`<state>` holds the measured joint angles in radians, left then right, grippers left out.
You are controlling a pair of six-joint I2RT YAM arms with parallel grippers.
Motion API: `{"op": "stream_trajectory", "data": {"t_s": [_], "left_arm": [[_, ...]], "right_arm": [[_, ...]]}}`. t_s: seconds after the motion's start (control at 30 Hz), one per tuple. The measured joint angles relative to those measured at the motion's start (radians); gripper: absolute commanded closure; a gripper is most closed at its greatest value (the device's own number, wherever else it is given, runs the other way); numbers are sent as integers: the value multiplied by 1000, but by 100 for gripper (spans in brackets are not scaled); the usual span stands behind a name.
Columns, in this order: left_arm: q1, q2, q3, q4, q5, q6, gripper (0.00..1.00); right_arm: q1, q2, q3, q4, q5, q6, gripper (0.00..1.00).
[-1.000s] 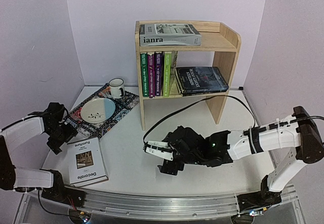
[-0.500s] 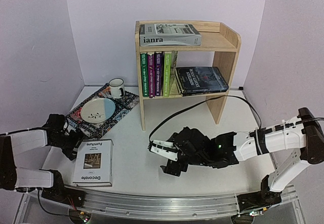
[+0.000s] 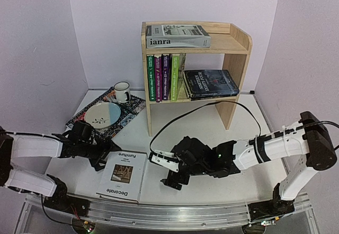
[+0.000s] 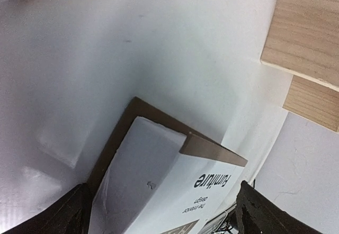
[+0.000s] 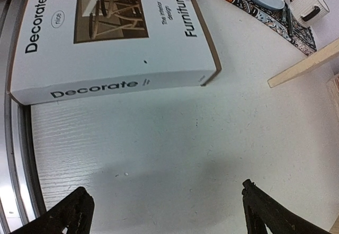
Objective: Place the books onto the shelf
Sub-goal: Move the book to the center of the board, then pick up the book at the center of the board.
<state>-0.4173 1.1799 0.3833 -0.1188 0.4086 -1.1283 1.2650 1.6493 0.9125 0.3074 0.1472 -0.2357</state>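
The thick white "Decorate" book (image 3: 124, 174) (image 5: 111, 38) lies flat near the table's front edge, turned at an angle. My left gripper (image 3: 100, 157) (image 4: 167, 213) is open wide, its jaws straddling the book's far-left corner (image 4: 159, 181). My right gripper (image 3: 164, 169) (image 5: 169, 207) hangs open over bare table just right of the book, with nothing between its fingers. The pine shelf (image 3: 233, 46) (image 4: 312, 33) stands at the back. It holds the grey "ianra" book (image 3: 177, 35) on top, thin upright books (image 3: 164, 78) and stacked dark books (image 3: 211, 83) on the lower tier.
A patterned mat (image 3: 132, 106) lies left of the shelf with a plate (image 3: 102, 114) and a mug (image 3: 122, 91) on it. A black cable (image 3: 212, 106) loops in front of the shelf. A metal rail (image 3: 159, 215) runs along the near edge.
My left gripper has swung right along the table, and the "Decorate" book has slid right and turned with it. My right gripper has shifted slightly left.
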Motion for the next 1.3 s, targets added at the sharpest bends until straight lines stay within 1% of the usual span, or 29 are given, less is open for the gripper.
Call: {"op": "stream_trajectory", "data": {"t_s": [0.1, 0.2, 0.27, 0.37, 0.5, 0.57, 0.6, 0.73, 0.9, 0.97, 1.03, 1.17, 1.3], "left_arm": [[-73, 116, 75, 73, -20, -22, 4], [-149, 242, 169, 143, -31, -23, 4], [-200, 327, 244, 182, -34, -6, 4], [-240, 393, 324, 216, -35, 33, 3], [-241, 396, 372, 204, -47, 113, 2], [-240, 396, 408, 151, -55, 166, 3], [-238, 395, 426, 121, -61, 197, 5], [-218, 369, 444, 13, -47, 326, 17], [-135, 289, 368, -91, 58, 470, 43], [-122, 283, 347, -116, 111, 516, 49], [-120, 289, 333, -139, 171, 552, 49], [-124, 309, 329, -154, 268, 604, 41], [-125, 316, 329, -154, 330, 633, 39]], "right_arm": [[8, -1, -11, 28, -8, -6, 2], [25, -16, -58, 51, -3, -39, 2], [37, -33, -106, 61, 15, -70, 2], [50, -62, -181, 88, 41, -118, 2], [54, -103, -271, 134, 50, -187, 2], [56, -107, -289, 161, 51, -212, 2], [58, -107, -294, 173, 51, -222, 2], [74, -100, -298, 237, 54, -274, 2], [114, -33, -298, 341, 84, -355, 2], [127, 1, -298, 375, 97, -396, 2], [133, 20, -297, 391, 103, -423, 2], [134, 37, -290, 417, 105, -461, 2], [135, 49, -268, 434, 105, -478, 2]]}}
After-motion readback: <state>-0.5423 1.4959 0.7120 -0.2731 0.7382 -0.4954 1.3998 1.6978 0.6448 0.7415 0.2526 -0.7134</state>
